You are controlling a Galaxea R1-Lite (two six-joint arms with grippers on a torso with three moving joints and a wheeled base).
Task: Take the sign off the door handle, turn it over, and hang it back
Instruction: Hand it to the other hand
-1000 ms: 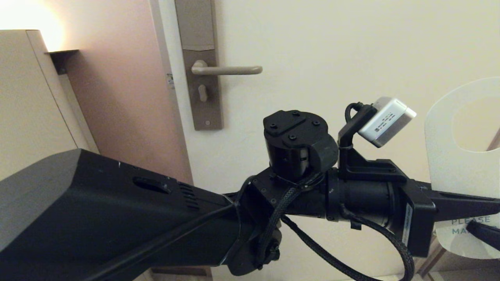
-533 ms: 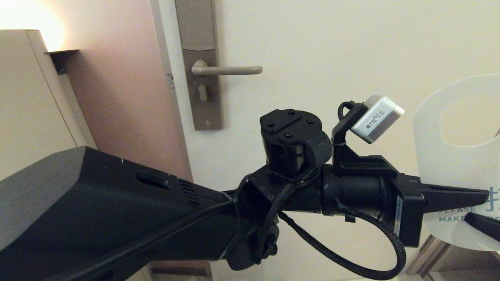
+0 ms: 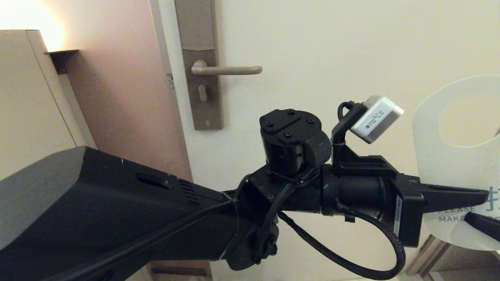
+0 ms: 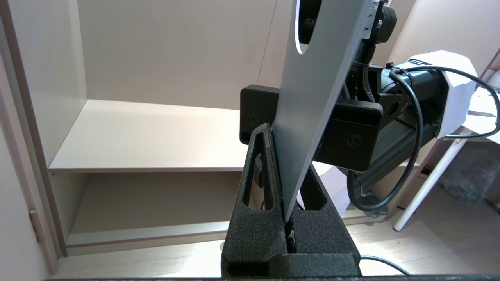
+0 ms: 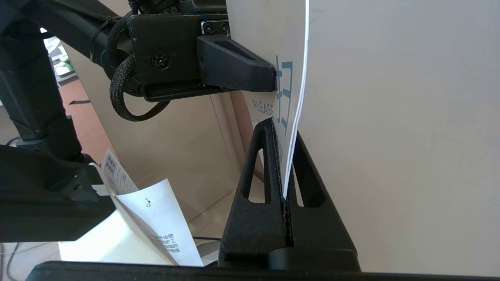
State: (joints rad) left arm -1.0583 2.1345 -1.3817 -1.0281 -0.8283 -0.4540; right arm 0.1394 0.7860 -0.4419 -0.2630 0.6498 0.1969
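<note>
At the far left of the head view stands a beige cabinet (image 3: pixel 35 97), lit by a warm glow above it, and beside it the door, where the door handle (image 3: pixel 226 70) lies level on its tall grey-brown plate (image 3: pixel 201 78), its free end pointing right, with nothing hung on it. The left arm's dark bulk crosses in front from the lower left and blocks the lower part of the door. Its left tool (image 3: pixel 482 194) is closed on the sign (image 3: pixel 441 164), which hangs in the air at the right edge, well away from the handle. The sign stands upright, long axis vertical, round end and hole at the top, white face toward the head camera, with "PLEASE" and "MAKE" readable low down. The right tool (image 5: pixel 287 164) is closed on the sign's lower edge too.
</note>
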